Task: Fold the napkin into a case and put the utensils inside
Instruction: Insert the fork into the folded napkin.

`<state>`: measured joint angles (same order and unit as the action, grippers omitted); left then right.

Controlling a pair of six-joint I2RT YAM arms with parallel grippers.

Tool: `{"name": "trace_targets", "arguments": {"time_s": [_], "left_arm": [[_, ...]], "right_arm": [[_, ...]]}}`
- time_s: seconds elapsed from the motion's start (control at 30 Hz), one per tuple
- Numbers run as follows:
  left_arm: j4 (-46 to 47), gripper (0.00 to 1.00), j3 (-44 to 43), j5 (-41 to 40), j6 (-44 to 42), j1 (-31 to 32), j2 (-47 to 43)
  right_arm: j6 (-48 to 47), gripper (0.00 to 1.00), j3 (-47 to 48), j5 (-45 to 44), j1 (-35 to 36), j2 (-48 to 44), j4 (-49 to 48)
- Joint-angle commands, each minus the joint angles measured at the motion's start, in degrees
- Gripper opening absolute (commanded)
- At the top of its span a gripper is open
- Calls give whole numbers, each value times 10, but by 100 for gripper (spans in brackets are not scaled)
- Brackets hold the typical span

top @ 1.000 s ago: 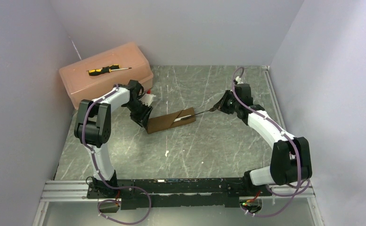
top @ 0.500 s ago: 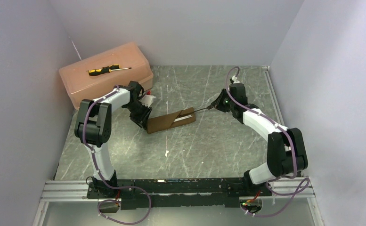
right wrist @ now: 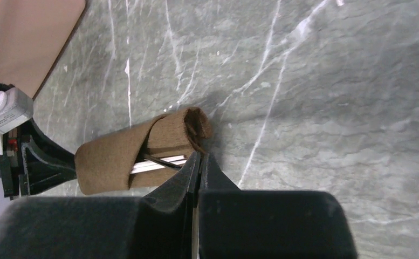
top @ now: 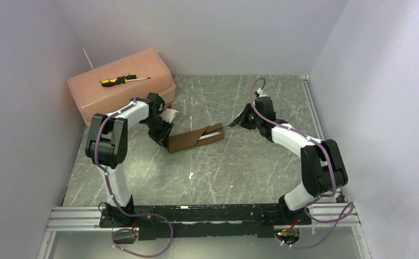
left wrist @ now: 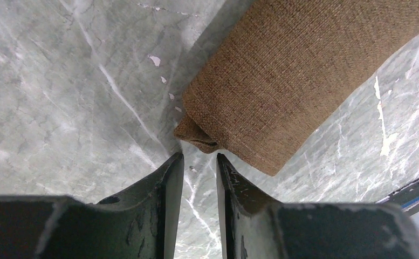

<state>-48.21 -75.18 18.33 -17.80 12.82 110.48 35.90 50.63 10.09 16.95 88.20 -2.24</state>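
The brown napkin [top: 188,142] lies folded as a narrow case mid-table, also seen in the left wrist view [left wrist: 293,81] and the right wrist view [right wrist: 115,162]. Pale utensils [top: 211,131] stick out of its open right end [right wrist: 156,163]. My right gripper [top: 240,122] is just right of that opening, shut [right wrist: 200,156] on a thin dark utensil [top: 229,127] that runs into the case. My left gripper [top: 163,139] is at the case's left end, its jaws slightly apart [left wrist: 199,156] with nothing between them and the cloth's corner just ahead of the tips.
A pink box [top: 121,86] stands at the back left with a yellow-and-black screwdriver [top: 122,80] on top. A small white scrap [top: 190,175] lies on the grey marbled table in front of the case. Walls close in on three sides.
My right arm has moved left toward the case, carrying the thin utensil further into its opening. The left gripper has stayed as it was at the case's left end.
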Motion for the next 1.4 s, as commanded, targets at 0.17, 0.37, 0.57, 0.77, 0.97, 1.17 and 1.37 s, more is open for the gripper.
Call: {"name": "trace_targets", "arguments": {"time_s": [0.17,0.37,0.57,0.77,0.97,1.17,1.37], "left_arm": [[6,33,2,-3,3,-1,3],[11,33,-2,-2,2,-1,8],[14,32,-14,4,4,0,22],[15,32,-16,5,3,1,29],[17,32,-17,6,3,1,32],[18,31,-19,10,4,2,36],[16,31,-23,12,3,2,35]], "right_arm": [[15,0,39,21,40,39,-50],[22,0,51,29,51,63,-65],[30,0,68,48,54,94,-82],[38,0,84,64,64,129,-100],[44,0,88,70,72,143,-107],[40,0,92,64,80,145,-99],[41,0,99,63,93,160,-96]]}}
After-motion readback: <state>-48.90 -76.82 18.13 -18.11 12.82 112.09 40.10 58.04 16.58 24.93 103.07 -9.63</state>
